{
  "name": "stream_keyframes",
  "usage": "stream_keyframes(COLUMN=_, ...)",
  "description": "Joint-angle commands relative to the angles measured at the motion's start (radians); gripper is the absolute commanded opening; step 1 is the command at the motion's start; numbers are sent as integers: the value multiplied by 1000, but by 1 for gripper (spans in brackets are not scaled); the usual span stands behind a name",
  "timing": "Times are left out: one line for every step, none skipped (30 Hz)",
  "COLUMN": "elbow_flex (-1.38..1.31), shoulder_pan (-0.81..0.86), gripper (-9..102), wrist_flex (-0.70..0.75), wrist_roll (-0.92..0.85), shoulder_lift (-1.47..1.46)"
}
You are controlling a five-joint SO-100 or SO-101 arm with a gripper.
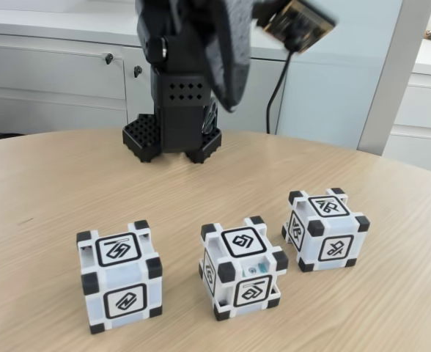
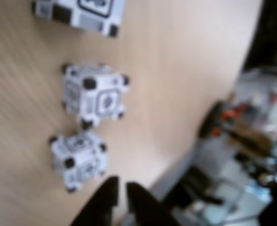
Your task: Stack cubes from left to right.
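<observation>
Nearest the fixed cam: left cube [image 1: 119, 275] and middle cube [image 1: 242, 266], both on the wooden table [image 1: 47, 191], close to its front edge. Landmark = middle cube. Left cube sits well apart on its left in the fixed view, roughly level w/ it. Right cube [image 1: 324, 228] is just beside it on the right and a bit farther back, w/ a small gap, not touching. All three rest flat on the tabletop, none stacked. White bodies, black corner blocks, black-framed glyph on each visible face.

Arm base [image 1: 173, 132] stands behind the middle cube, far side of the table, a little to the left. Upper arm is blurred at the top of frame. Black cable [image 1: 278, 88] hangs down beside it. Grey cabinets [image 1: 54, 81] and pale wall behind.

Wrist view, blurred: gripper [image 2: 121, 190] enters from the bottom edge, dark fingers [image 2: 105, 197] close together w/ only a thin slit between them, nothing in them; looks near-clenched but blur too heavy, so can't tell for sure. Middle cube [image 2: 95, 94] sits above the gripper in frame; one cube [image 2: 77, 160] is below it, nearest the fingertips but apart from them; another [image 2: 79, 12] is cut off at the top edge. Table edge runs diagonally at right, cluttered blurry floor area [image 2: 242, 141] beyond.
</observation>
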Motion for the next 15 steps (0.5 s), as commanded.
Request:
stream_keyframes(elbow_flex=-193, shoulder_pan=-5, gripper=7, wrist_flex=12, wrist_roll=81, shoulder_lift=-362)
stream_keyframes(elbow_flex=-247, shoulder_pan=-5, gripper=9, wrist_flex=14, wrist_roll=114, shoulder_lift=-457)
stream_keyframes(elbow_flex=-296, shoulder_pan=-5, gripper=9, wrist_flex=14, wrist_roll=144, shoulder_lift=-546)
stream_keyframes(elbow_flex=-341, shoulder_pan=-5, gripper=10, wrist_flex=14, wrist_roll=173, shoulder_lift=-623)
stream_keyframes(elbow_flex=-379, shoulder_pan=-5, gripper=13, wrist_flex=15, wrist_roll=196, shoulder_lift=-695)
stream_keyframes(elbow_flex=-411, shoulder_pan=-5, gripper=16, wrist_flex=15, wrist_roll=215, shoulder_lift=-750)
stream_keyframes(elbow_flex=-434, shoulder_pan=-5, gripper=21, wrist_flex=15, wrist_roll=221, shoulder_lift=-799)
stream_keyframes(elbow_flex=-453, shoulder_pan=-6, gripper=26, wrist_flex=15, wrist_roll=227, shoulder_lift=-836)
stream_keyframes(elbow_flex=-463, shoulder_pan=-6, gripper=28, wrist_flex=15, wrist_roll=230, shoulder_lift=-868)
stream_keyframes(elbow_flex=-463, shoulder_pan=-9, gripper=30, wrist_flex=17, wrist_roll=241, shoulder_lift=-887)
stream_keyframes(elbow_flex=-460, shoulder_pan=-15, gripper=33, wrist_flex=17, wrist_roll=262, shoulder_lift=-900)
stream_keyframes(elbow_flex=-456, shoulder_pan=-35, gripper=35, wrist_flex=17, wrist_roll=262, shoulder_lift=-910)
stream_keyframes(elbow_flex=-454, shoulder_pan=-63, gripper=36, wrist_flex=17, wrist_roll=261, shoulder_lift=-913)
stream_keyframes(elbow_flex=-453, shoulder_pan=-97, gripper=37, wrist_flex=23, wrist_roll=270, shoulder_lift=-913)
stream_keyframes(elbow_flex=-449, shoulder_pan=-130, gripper=38, wrist_flex=38, wrist_roll=287, shoulder_lift=-913)
